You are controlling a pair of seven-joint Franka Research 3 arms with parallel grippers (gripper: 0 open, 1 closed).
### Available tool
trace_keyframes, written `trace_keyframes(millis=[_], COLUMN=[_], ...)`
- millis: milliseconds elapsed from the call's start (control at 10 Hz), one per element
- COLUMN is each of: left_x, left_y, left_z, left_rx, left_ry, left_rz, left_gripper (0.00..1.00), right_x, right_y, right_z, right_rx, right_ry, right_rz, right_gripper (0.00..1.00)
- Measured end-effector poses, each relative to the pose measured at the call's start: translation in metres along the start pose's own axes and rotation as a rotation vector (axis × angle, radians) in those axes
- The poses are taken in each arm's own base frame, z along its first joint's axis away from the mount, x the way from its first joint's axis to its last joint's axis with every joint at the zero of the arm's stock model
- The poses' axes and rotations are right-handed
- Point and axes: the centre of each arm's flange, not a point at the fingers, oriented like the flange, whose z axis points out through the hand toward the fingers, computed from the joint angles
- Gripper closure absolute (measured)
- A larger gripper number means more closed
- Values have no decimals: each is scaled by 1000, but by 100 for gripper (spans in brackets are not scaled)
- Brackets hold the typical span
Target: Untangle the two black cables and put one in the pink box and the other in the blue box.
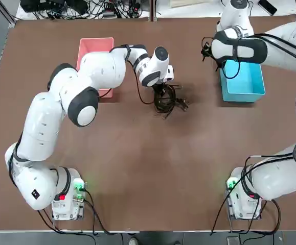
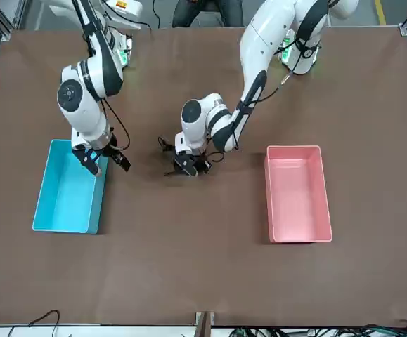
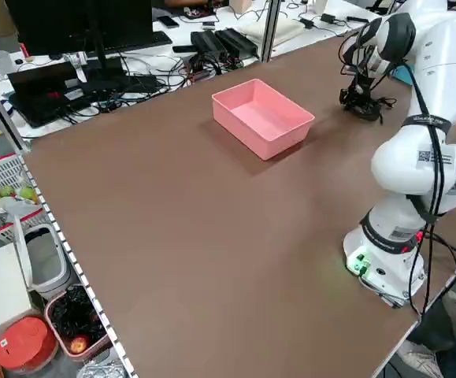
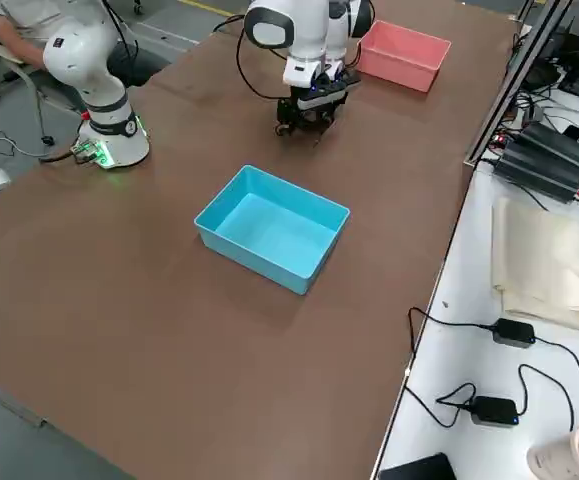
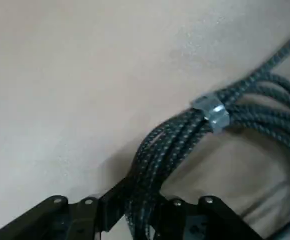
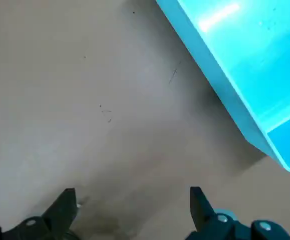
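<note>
"State of the left hand?"

"My left gripper (image 5: 142,205) is closed on a bundle of black cables (image 5: 170,145), with a shiny clip (image 5: 212,111) around the strands. I cannot tell whether one cable or both are in the grip."

"Where are the cables?"

"Coiled in loops at my left fingertips, between the two boxes, plug ends pointing toward my right. The pink box (image 1: 94,45) stands to the left, the blue box (image 1: 244,84) farther off to the right."

"And the right hand?"

"My right gripper (image 6: 132,200) is spread wide, with bare table (image 6: 109,100) in view between its fingers. It hangs above the table, just beside the blue box, on the side facing the cables."
</note>
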Motion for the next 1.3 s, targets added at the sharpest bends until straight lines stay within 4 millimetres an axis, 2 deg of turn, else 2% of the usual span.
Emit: trace_keyframes(millis=[200, 300, 600, 700, 900, 1100, 1300], left_x=[4, 9, 18, 19, 17, 15, 19], left_y=[1, -4, -33, -39, -33, -23, -22], left_z=[-7, -21, -96, -115, -127, -128, -140], left_rx=[-4, -1, 32, 35, 6, -66, -102], left_ry=[14, 24, 24, 33, 33, 2, 7], left_rz=[-5, -31, -139, -173, -213, -316, -392], left_gripper=[88, 88, 88, 88, 88, 88, 88], right_x=[0, 0, -1, -2, -10, -26, -41], right_y=[0, 0, -1, -2, -8, -21, -32], right_z=[0, 0, 0, 0, -2, -4, -7], right_rx=[-1, -1, 0, 1, 4, 9, 17], right_ry=[0, -1, -1, 0, 1, 1, 2], right_rz=[0, 0, -3, -5, -8, 8, 62], right_gripper=[0, 0, 0, 0, 0, 0, 0])
